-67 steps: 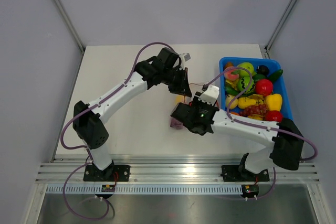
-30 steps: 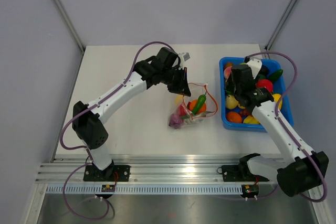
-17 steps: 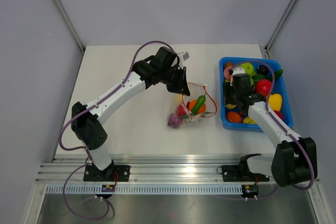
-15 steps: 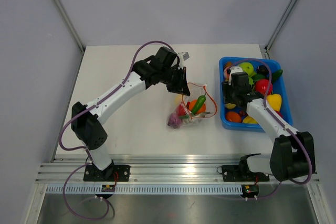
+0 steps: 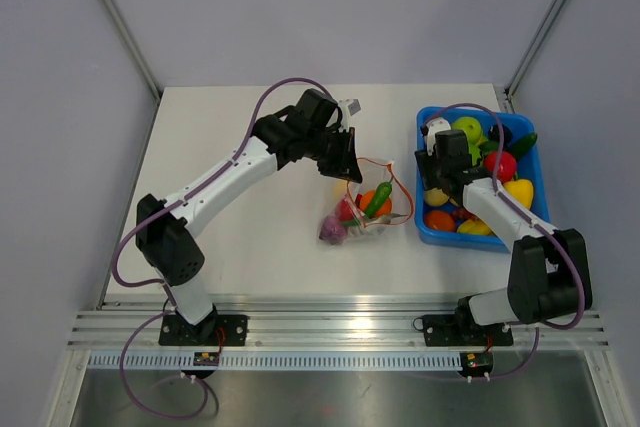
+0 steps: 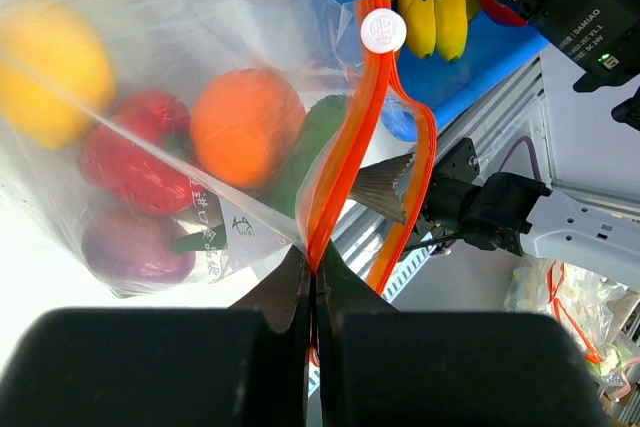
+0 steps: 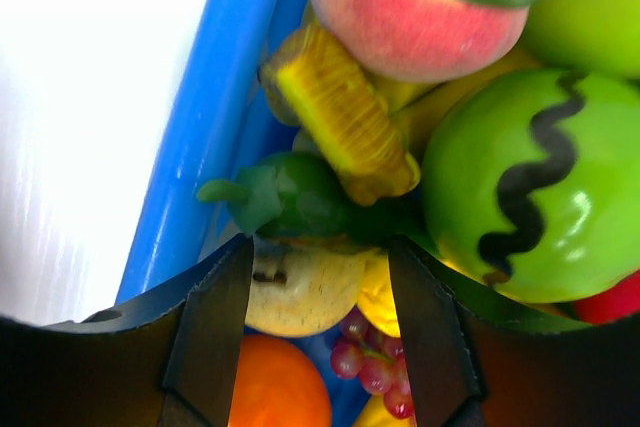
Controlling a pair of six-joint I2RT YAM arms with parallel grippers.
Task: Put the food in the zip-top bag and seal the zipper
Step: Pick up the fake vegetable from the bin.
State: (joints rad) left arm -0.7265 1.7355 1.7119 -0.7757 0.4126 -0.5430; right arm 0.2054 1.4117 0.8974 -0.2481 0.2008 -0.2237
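Top external view shows the right gripper has swung from the zip-top bag back into the blue bin; its jaws stand open around a green piece of food, so another pick looks to be starting; the left gripper still pinches the zipper, keeping the mouth open; several pieces already lie inside.

A pale off-white worktop stands boxed in by plain lavender-grey panels: a far wall, a left wall and a right wall. Slim metal posts run up the far corners. Along the near edge a ribbed aluminium rail glints, with a dull steel sheet nearer still. The light is soft and even.
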